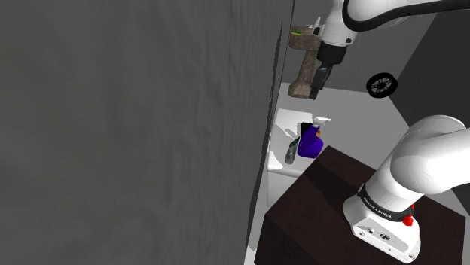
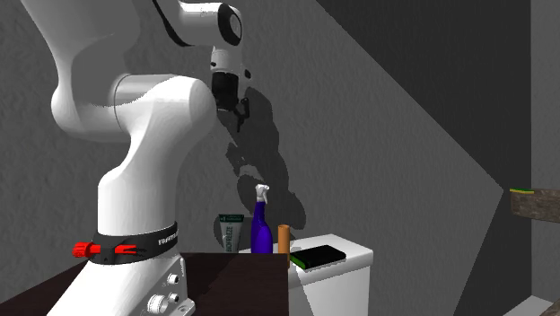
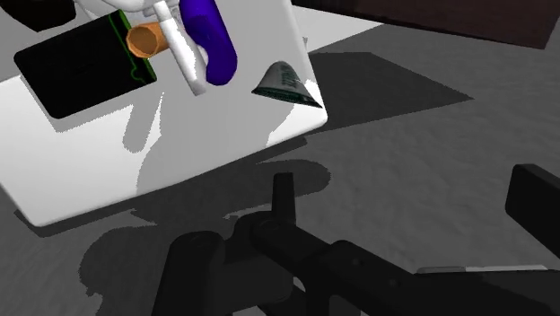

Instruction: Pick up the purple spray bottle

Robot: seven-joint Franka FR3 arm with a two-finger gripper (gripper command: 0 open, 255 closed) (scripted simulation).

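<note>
hand (image 1: 318, 86): high, held nothing, released or clenched could not be told | purple spray bottle (image 1: 309, 141): stood upright on white counter (image 1: 290, 120), almost straight below hand | next: likely descent

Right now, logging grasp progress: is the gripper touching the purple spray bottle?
Apart. The second exterior view shows the gripper high above the purple spray bottle, well clear.

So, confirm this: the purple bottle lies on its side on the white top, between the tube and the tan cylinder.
Wrong in one respect: the bottle stands upright, nozzle up, as the second exterior view shows. It is on the white top, between the tube and the tan cylinder.
</note>
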